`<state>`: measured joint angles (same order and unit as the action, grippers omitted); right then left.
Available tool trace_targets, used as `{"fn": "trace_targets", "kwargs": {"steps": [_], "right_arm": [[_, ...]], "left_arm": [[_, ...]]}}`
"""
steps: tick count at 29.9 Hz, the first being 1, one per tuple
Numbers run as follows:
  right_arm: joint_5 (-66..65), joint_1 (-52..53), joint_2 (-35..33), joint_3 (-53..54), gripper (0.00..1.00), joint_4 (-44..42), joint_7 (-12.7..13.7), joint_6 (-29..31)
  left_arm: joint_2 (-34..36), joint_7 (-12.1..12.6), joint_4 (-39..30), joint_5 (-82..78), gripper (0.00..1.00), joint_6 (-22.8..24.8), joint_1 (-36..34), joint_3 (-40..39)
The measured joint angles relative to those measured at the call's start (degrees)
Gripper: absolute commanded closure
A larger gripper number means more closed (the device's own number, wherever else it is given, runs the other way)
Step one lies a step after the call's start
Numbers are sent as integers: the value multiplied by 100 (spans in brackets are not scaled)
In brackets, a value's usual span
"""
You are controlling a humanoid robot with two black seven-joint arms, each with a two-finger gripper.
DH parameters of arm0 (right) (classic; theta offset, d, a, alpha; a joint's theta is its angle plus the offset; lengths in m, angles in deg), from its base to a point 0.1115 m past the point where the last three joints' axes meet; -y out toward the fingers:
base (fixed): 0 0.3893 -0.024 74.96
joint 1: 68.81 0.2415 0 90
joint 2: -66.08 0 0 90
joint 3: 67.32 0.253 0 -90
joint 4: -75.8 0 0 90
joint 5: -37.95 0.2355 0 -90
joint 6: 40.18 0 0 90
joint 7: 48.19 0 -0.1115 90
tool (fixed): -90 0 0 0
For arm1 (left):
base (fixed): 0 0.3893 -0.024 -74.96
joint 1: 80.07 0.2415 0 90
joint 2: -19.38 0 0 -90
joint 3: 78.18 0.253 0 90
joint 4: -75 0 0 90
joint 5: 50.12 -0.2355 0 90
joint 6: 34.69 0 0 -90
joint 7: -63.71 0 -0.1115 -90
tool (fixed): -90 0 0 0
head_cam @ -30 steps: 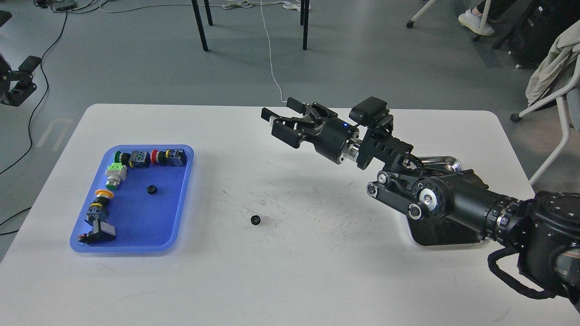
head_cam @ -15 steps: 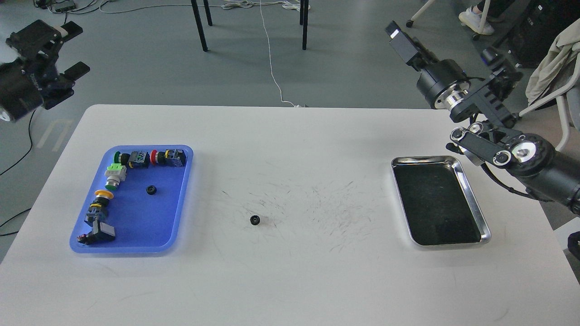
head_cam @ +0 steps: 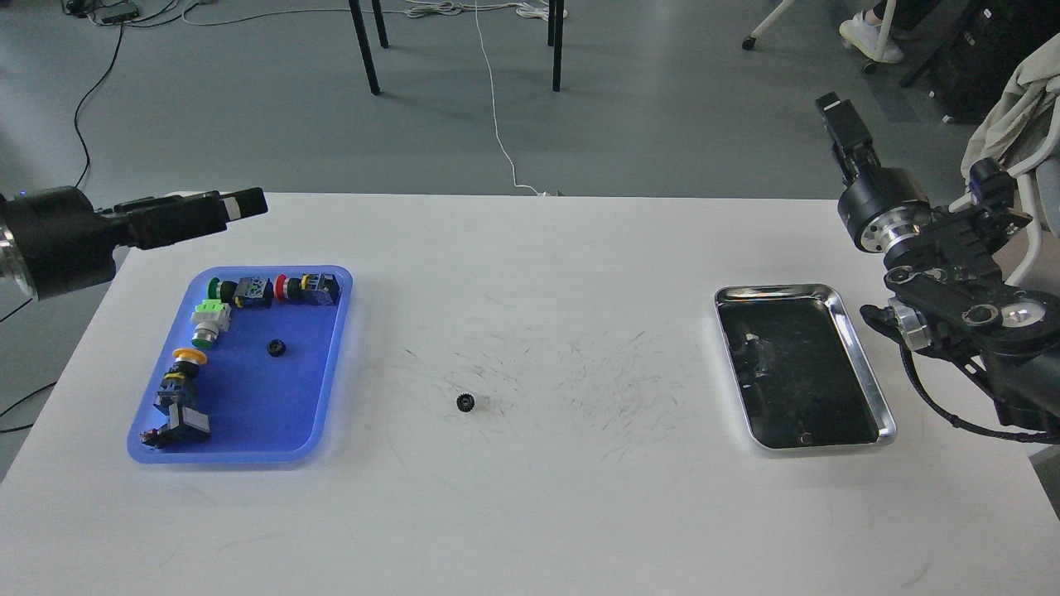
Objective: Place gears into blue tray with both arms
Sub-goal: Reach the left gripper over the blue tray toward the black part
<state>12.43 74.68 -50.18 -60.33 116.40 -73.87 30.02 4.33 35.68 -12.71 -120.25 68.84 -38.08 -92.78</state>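
The left arm comes in from the left edge and lies nearly level, its thick black wrist at the border. The left gripper point(head_cam: 236, 204) points right, and its fingers point(head_cam: 247, 202) look pressed close together, though the side-on view does not settle this. The right arm rises from the right edge, bent at a silver-ringed joint. The right gripper point(head_cam: 838, 120) points up and slightly left, seen narrow and dark, so its fingers cannot be told apart.
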Motion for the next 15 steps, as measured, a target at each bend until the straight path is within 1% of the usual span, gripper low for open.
{"fn": "trace_targets", "kwargs": {"steps": [4,7,15], "right_arm": [[124,-59,-35,81,4,-2,4,33],[292,-128,-46,91,4,-9,10,38],[478,-197,-39,122,4,-22,11,-24]], "left_arm": [[274,0,-164,-135,2,-122,19,225],[269,0,-247,-564,2,-456,52,288],[-127,3,-337,-2895,2,-1446,169,456]]}}
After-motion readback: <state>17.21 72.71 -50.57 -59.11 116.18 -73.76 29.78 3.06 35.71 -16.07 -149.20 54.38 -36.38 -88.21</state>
